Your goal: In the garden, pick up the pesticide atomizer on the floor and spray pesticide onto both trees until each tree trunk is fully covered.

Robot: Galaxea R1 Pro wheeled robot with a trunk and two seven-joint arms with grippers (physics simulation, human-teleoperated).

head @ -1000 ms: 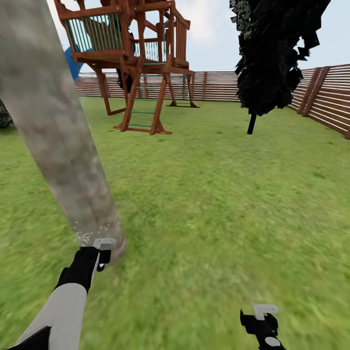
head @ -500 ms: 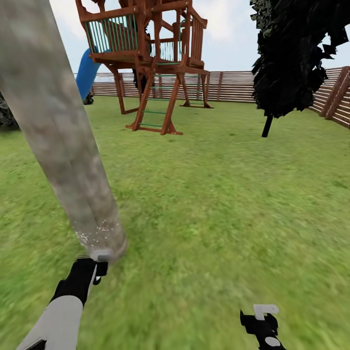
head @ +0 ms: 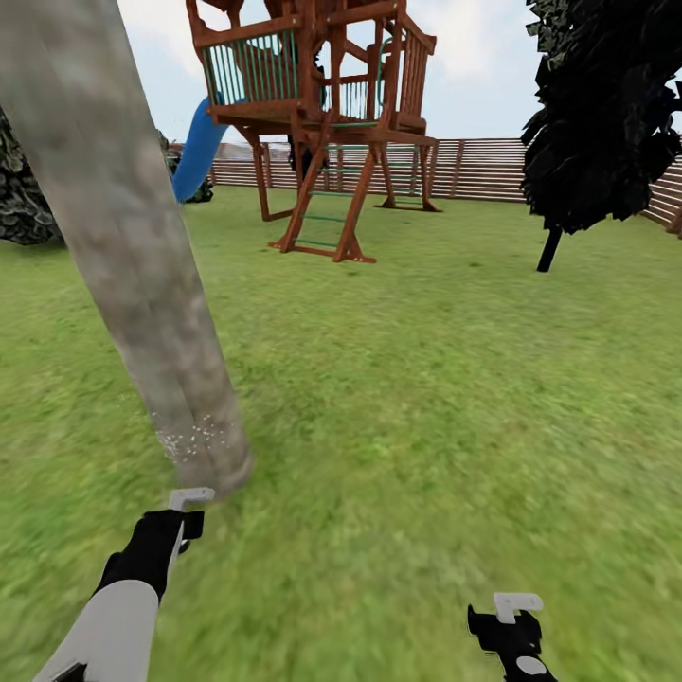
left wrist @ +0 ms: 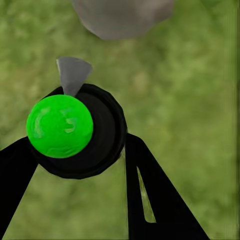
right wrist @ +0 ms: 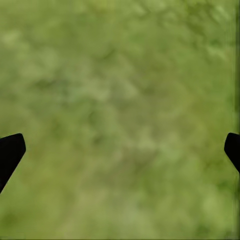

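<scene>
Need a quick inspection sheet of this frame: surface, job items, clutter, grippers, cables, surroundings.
Surface: blurry green lawn.
Job's things: grey-tan tree trunk close ahead on the left, pale specks near its base; sprayer with green ball top and grey nozzle pointing toward the trunk.
Clutter: nothing seen.
Grippers: left gripper shut on the sprayer, low by the trunk base; right gripper open over bare grass, holding nothing.
Cables: nothing seen.
Surroundings: wooden play tower with blue slide, dark-leaved tree, slatted fence.
</scene>
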